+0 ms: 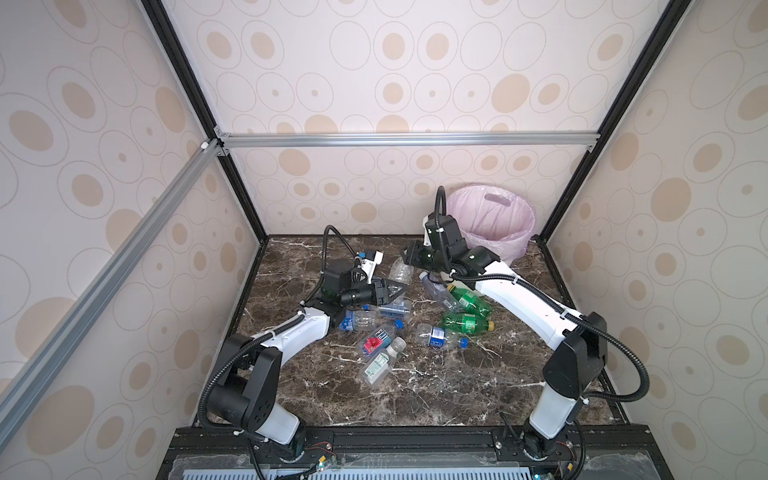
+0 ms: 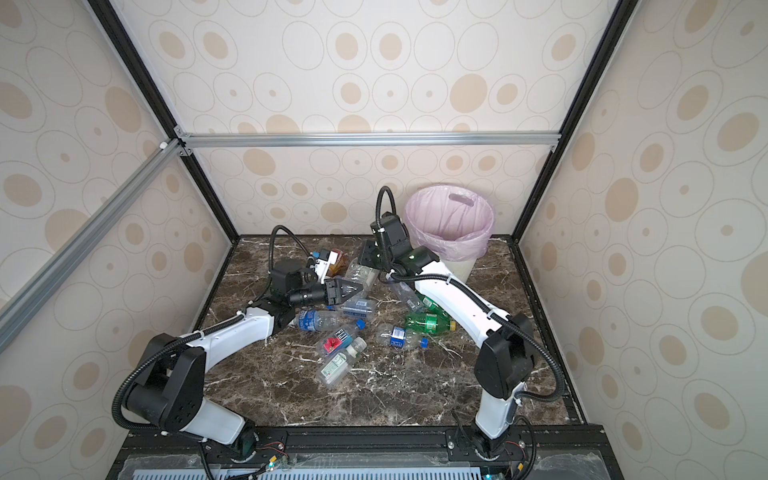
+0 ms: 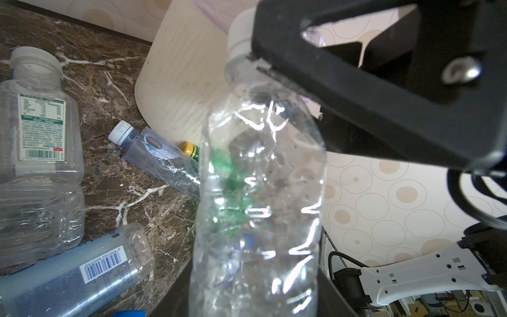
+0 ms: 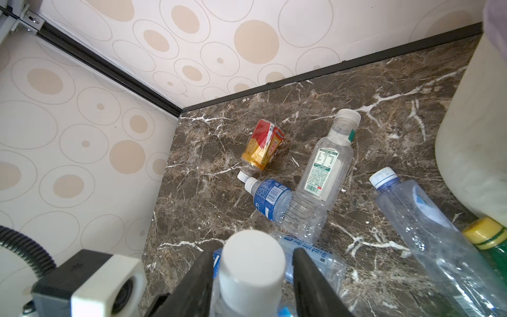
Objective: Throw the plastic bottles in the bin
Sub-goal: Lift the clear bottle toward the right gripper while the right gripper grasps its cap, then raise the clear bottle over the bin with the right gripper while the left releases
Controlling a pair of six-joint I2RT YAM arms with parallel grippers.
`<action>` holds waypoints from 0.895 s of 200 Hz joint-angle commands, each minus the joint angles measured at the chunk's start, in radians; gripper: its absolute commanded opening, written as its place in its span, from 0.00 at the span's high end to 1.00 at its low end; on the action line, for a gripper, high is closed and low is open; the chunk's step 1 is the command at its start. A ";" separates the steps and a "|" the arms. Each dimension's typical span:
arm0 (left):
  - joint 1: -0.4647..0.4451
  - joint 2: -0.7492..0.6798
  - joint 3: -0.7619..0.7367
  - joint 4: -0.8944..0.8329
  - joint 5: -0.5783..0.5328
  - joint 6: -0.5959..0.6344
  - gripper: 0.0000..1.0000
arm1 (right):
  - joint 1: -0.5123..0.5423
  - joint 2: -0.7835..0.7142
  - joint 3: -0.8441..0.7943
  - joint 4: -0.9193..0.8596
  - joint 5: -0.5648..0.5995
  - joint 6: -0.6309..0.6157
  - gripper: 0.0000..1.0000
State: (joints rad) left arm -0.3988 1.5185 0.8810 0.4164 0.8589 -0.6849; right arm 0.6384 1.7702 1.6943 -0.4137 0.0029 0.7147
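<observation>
A crumpled clear bottle [image 1: 401, 271] [image 3: 258, 178] with a white cap [image 4: 252, 263] hangs above the marble floor between both grippers. My left gripper [image 1: 400, 291] [image 2: 360, 289] [image 3: 255, 296] is shut on its body. My right gripper [image 1: 406, 255] [image 2: 365, 261] [image 4: 253, 264] is shut on its neck just under the cap. The bin [image 1: 525, 226] [image 2: 461, 266] [image 3: 178, 76], cream-white with a pink liner, stands at the back right behind the right arm. Several other plastic bottles lie on the floor, among them two green ones [image 1: 469, 301] [image 1: 465, 323].
An amber bottle [image 4: 263, 145] [image 2: 337, 261] lies near the back left, by a blue-labelled one [image 4: 267, 196] and a green-labelled clear one [image 4: 325, 164]. More clear bottles [image 1: 436, 336] [image 1: 376, 340] [image 1: 380, 365] lie mid-floor. Patterned walls and black frame posts close in the floor.
</observation>
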 commanded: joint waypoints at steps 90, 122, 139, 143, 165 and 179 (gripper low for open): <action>-0.009 -0.029 0.014 -0.005 -0.005 0.030 0.40 | 0.002 0.022 0.031 0.024 -0.017 0.014 0.86; -0.008 -0.029 0.022 -0.030 -0.016 0.052 0.28 | 0.002 -0.002 0.038 0.015 0.014 -0.020 0.90; -0.009 -0.029 0.024 -0.042 -0.023 0.062 0.23 | 0.002 -0.018 0.041 0.007 0.035 -0.043 0.90; -0.009 -0.029 0.024 -0.042 -0.024 0.064 0.22 | 0.002 -0.021 0.041 0.006 0.042 -0.048 0.90; -0.009 -0.033 0.028 -0.046 -0.019 0.077 0.18 | -0.003 -0.038 0.052 -0.012 0.066 -0.070 0.90; -0.008 -0.041 0.021 -0.045 -0.022 0.088 0.13 | -0.008 -0.052 0.060 -0.021 0.073 -0.084 0.90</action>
State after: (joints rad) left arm -0.4011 1.5181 0.8795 0.3756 0.8345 -0.6388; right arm 0.6380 1.7798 1.7096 -0.4065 0.0349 0.6682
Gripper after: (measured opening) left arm 0.836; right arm 0.346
